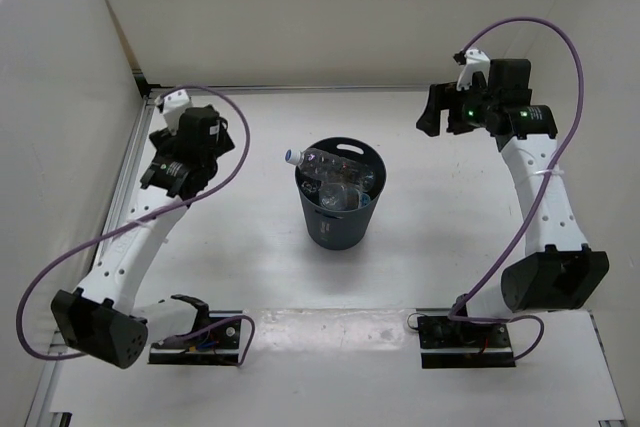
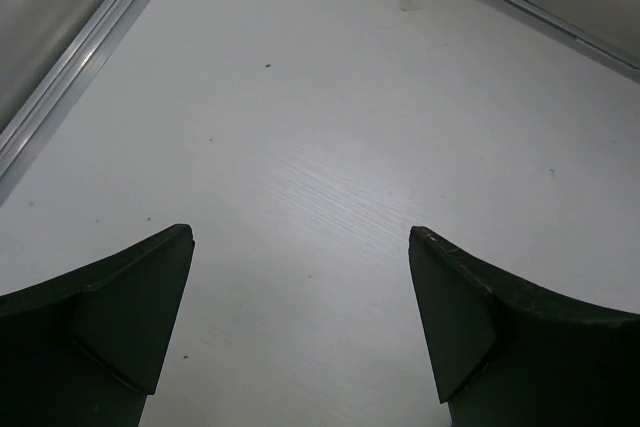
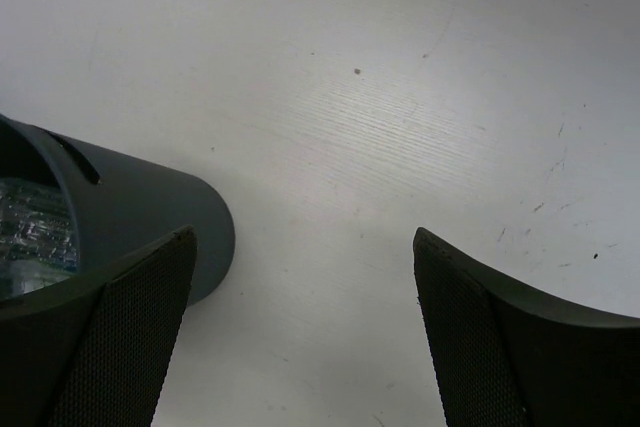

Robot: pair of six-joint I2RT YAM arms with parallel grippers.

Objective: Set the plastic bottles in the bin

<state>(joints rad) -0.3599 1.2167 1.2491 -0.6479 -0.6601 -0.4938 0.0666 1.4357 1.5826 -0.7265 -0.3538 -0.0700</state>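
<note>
The dark grey-blue bin (image 1: 338, 219) stands mid-table with clear plastic bottles (image 1: 345, 187) lying inside it. One long clear bottle (image 1: 312, 158) leans on the rim, its capped end poking out to the upper left. My left gripper (image 1: 168, 179) hovers far left of the bin, open over bare table (image 2: 300, 237). My right gripper (image 1: 431, 115) hangs at the back right, open and empty (image 3: 304, 235). In the right wrist view the bin (image 3: 150, 207) shows at the left edge, with a clear bottle (image 3: 35, 232) glinting inside.
White walls close the table at the back and left. A metal rail (image 2: 70, 57) runs along the left wall near my left gripper. Purple cables loop from both arms. The arm bases and mounting plates (image 1: 330, 332) sit at the near edge.
</note>
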